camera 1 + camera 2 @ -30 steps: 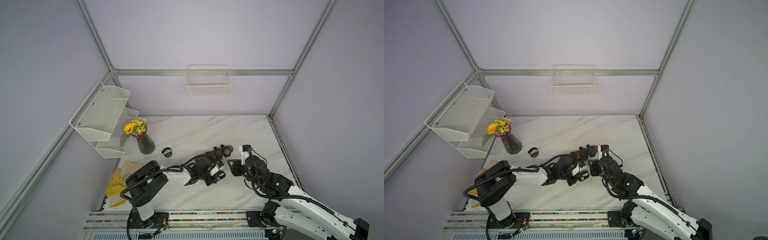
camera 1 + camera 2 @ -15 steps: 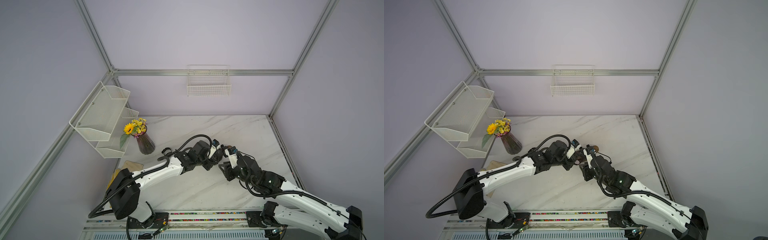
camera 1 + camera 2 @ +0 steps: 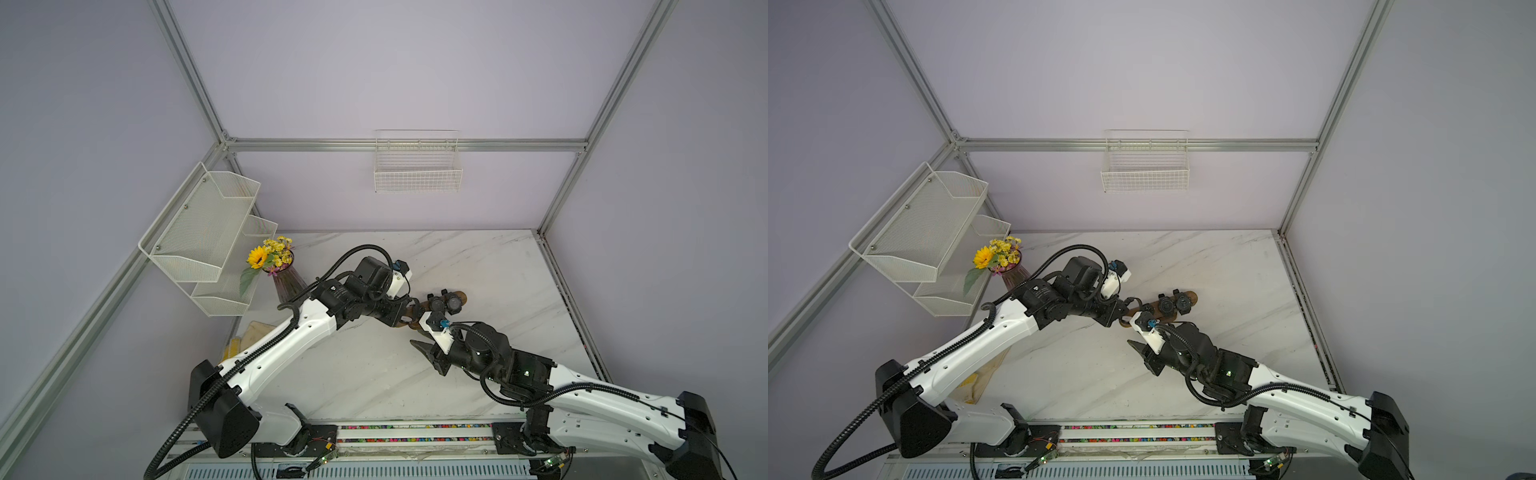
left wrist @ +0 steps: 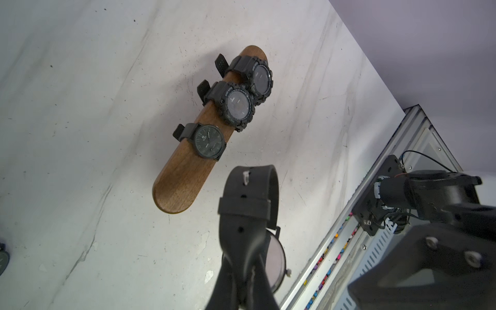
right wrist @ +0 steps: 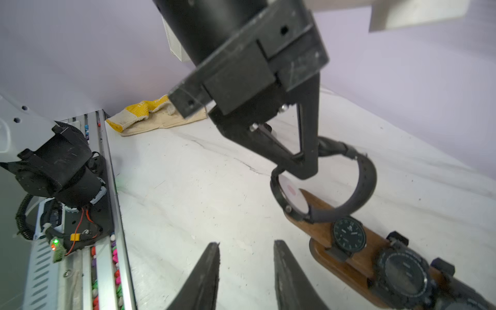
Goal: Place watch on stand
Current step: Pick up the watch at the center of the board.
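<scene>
Holding the watch [image 4: 247,206] by its strap, the left end effector [image 5: 304,167] is clamped tight, with the looped band hanging close by the bare end of the stand [image 4: 182,179]. Three watches [image 4: 236,104] occupy the rest of the bar. Right end effector [image 5: 245,247]: part open, empty, beside the stand. Recommended: align the loop with the bar's rounded tip, slide it on, and stop short of the nearest watch.

- Your table [image 3: 490,266] is white marble, veined grey.
- Your stand [image 4: 185,174] is warm brown, wood-grained.
- Your watch [image 4: 247,204] is black-strapped, pale-faced.
- Your glove [image 5: 137,114] is yellow and cream.
- Your vase [image 3: 286,284] is purple, its flowers [image 3: 257,257] yellow.
</scene>
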